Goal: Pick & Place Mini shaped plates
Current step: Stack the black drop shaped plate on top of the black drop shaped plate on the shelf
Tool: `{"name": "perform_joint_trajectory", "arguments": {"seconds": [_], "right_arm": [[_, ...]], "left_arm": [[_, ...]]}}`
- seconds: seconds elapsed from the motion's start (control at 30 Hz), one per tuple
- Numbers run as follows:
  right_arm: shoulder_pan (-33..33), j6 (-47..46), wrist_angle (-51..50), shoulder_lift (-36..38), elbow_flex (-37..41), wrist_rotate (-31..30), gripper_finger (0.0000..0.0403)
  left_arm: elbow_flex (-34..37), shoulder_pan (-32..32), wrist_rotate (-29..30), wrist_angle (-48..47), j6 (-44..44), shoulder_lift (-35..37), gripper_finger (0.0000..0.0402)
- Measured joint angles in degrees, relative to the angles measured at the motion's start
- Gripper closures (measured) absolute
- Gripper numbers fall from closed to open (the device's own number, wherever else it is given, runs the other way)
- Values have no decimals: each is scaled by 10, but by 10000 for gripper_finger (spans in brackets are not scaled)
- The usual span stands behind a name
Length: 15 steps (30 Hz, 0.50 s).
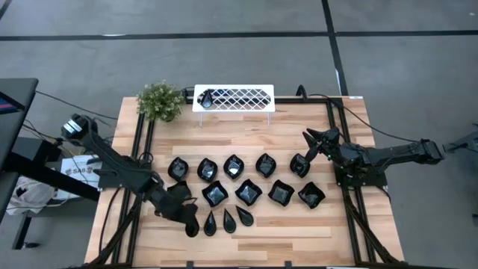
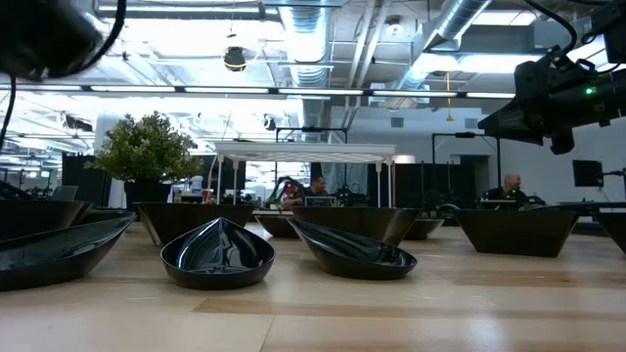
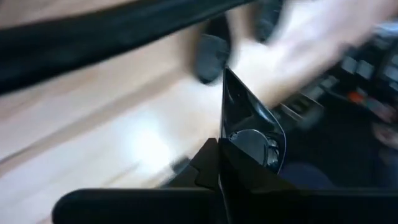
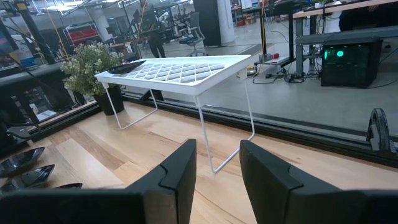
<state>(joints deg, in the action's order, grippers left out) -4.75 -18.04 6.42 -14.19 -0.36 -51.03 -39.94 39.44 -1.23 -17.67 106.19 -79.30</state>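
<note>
Resting on white rack: one plate

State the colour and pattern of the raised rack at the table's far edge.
White, with an open diamond lattice top on thin wire legs; the right wrist view shows it best.

Both arms are dark, near black, built of slim tubular links joined by bulkier rounded joint housings. The left arm carries a pale, light-grey cylindrical cap at its outer joint. Its base sits beside a white panel bearing dark lettering, not legible. The right arm is uniformly dark, with a blocky wrist section. In the low view that wrist housing shows a small green indicator light. The right gripper's fingers are matte black, flat-faced and angular, with a stepped notch on the inner edge. Black cables trail from both arm bases.
</note>
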Motion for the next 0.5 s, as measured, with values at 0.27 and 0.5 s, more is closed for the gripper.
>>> {"name": "perform_joint_trajectory", "arguments": {"seconds": [0.27, 0.5], "right_arm": [[0, 0, 0, 0, 0, 0, 284], [0, 0, 0, 0, 0, 0, 284]], "left_arm": [[0, -18, 67, 2, -73, 98, 397], [-18, -110, 91, 1, -185, 129, 398]]}}
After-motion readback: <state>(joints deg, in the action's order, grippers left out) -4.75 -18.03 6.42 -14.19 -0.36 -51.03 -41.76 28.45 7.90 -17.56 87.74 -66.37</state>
